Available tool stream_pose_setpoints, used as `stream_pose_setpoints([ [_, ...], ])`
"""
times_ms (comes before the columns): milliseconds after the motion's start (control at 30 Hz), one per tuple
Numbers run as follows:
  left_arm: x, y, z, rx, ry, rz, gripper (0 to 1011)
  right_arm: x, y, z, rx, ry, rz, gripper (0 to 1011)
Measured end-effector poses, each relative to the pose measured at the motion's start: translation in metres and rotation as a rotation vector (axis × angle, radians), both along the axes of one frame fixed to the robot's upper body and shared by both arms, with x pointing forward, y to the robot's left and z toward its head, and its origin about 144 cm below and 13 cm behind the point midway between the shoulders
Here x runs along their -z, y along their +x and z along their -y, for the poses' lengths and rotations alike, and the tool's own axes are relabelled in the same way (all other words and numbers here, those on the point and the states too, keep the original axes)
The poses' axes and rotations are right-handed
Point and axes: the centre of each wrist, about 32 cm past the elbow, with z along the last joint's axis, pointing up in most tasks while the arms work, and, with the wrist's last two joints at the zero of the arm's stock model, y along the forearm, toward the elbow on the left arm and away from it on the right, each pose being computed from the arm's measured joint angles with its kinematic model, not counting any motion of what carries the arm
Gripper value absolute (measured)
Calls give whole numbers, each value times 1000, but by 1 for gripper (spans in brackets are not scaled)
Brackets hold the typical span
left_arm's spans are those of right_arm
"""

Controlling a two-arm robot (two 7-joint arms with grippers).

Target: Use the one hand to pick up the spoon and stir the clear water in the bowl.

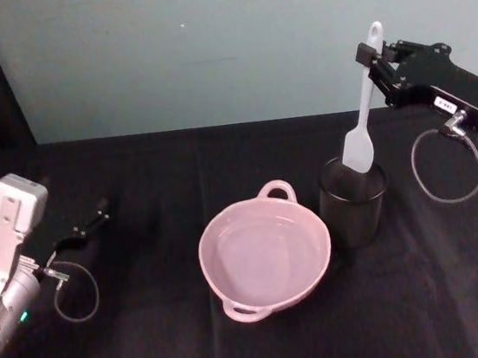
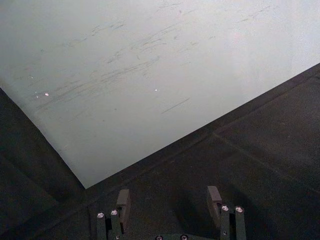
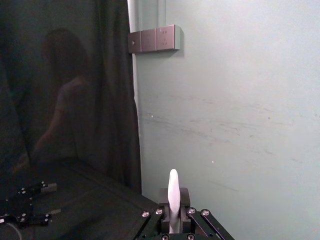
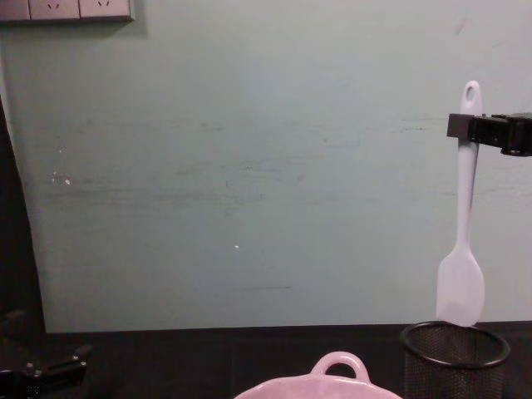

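Right gripper (image 1: 370, 60): mine, raised at the right, above the cup (image 1: 353, 208); fingers pinching the spoon (image 1: 363, 120) just below the hole in its handle.
Spoon: near upright, head down, tip about level with the cup's rim; I cannot tell if it touches.
Bowl (image 1: 202, 258): pink, on the black table (image 1: 155, 346), just left of the cup, with clear water inside.
Left gripper (image 1: 88, 225): low at the table's left, well apart from the bowl; fingers (image 2: 123, 200) spread, nothing between them.
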Motion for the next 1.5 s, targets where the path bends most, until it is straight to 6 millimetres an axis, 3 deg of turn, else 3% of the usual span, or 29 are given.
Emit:
stream_pose_setpoints([
  [467, 0, 0, 0, 0, 0, 0, 1005, 2, 2, -8, -32, 0, 7, 120],
  [767, 0, 0, 0, 0, 0, 0, 1005, 4, 2, -46, -169, 7, 19, 119],
  [1100, 0, 0, 0, 0, 0, 0, 1005, 32, 4, -74, -284, 1, 13, 119],
  [1500, 0, 0, 0, 0, 0, 0, 1005, 68, 4, -91, -339, -10, -49, 119],
])
